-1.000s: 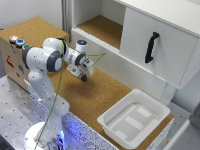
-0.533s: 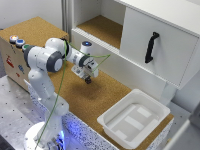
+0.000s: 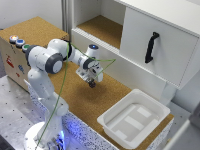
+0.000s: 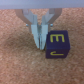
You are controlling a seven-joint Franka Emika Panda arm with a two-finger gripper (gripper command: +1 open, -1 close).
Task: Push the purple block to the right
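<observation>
— So, where is the tool (image 4: pixel 41 46) sitting at the moment?

— It is hanging low over the cork counter (image 3: pixel 75 100), fingers pointing down, in front of the white cabinet (image 3: pixel 150 45). In the wrist view its two slim fingers (image 4: pixel 37 37) are lying pressed together with no gap showing between them and nothing caught there, so it is clenched on nothing.

— And the purple block (image 4: pixel 55 44)?

— It is resting on the counter just beside the fingertips, against the outer side of one finger; whether they are truly touching, the wrist view is too blurred to settle. Yellow markings are showing on its upper face. In the exterior view the block is showing as a dark blob just below the fingertips.

— What else is lying around?

— A white tray (image 3: pixel 134 120) is sitting well apart from the tool, toward the exterior view's right and nearer the camera. A black handle (image 3: pixel 151 46) is showing on the cabinet door beyond the tool. Round coloured buttons (image 3: pixel 17 41) are sitting on a box behind the arm, at the exterior view's left.
</observation>
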